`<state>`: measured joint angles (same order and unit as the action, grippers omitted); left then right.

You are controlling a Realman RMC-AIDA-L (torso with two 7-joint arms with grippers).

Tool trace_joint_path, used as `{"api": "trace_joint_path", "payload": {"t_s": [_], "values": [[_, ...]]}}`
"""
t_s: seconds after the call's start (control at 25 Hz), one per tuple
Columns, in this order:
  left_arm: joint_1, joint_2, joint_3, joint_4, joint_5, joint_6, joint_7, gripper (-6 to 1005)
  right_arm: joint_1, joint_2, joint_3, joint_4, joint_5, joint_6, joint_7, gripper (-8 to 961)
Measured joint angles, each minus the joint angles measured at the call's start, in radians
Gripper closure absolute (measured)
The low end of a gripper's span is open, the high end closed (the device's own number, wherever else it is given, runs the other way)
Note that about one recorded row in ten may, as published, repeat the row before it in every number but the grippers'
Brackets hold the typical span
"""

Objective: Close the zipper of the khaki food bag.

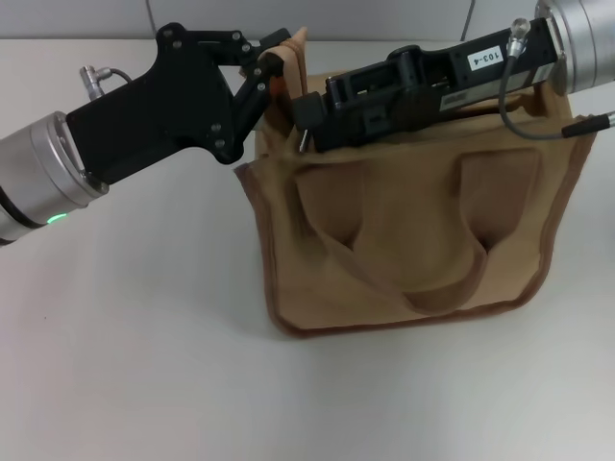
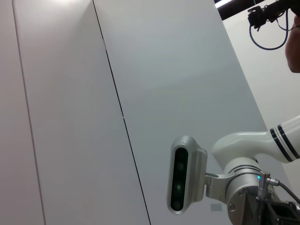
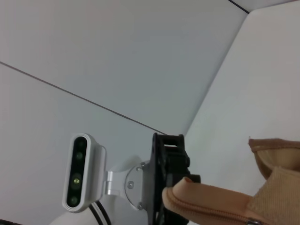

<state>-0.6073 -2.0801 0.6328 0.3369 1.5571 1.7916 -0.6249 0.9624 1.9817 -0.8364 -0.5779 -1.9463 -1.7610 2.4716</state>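
The khaki food bag [image 1: 413,221] stands upright on the white table, one looped handle hanging down the near side. My left gripper [image 1: 274,72] is shut on the fabric end at the bag's top left corner. The right wrist view shows it [image 3: 169,178] pinching that khaki end [image 3: 211,201]. My right gripper [image 1: 306,120] lies along the bag's top and hides most of the zipper line. Its tips are closed at the left end, where the small silver zipper pull [image 1: 302,141] pokes out just below them.
The white table [image 1: 144,365] spreads out in front of and left of the bag. A grey panelled wall [image 1: 384,14] runs behind it. A grey cable [image 1: 538,130] loops off my right wrist over the bag's right top corner. The left wrist view shows mainly wall and my right arm.
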Motion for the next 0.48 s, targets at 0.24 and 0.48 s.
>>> {"api": "trace_joint_path", "payload": {"t_s": [0.24,0.48], "values": [[-0.008,0.000,0.005,0.001,-0.001,-0.004,-0.005,949,-0.012,0.000,0.000,0.000,0.023,-0.003,-0.004,202],[-0.008,0.000,0.004,0.000,-0.001,-0.021,-0.006,948,-0.026,0.000,0.001,-0.002,0.044,-0.004,-0.011,201]]}}
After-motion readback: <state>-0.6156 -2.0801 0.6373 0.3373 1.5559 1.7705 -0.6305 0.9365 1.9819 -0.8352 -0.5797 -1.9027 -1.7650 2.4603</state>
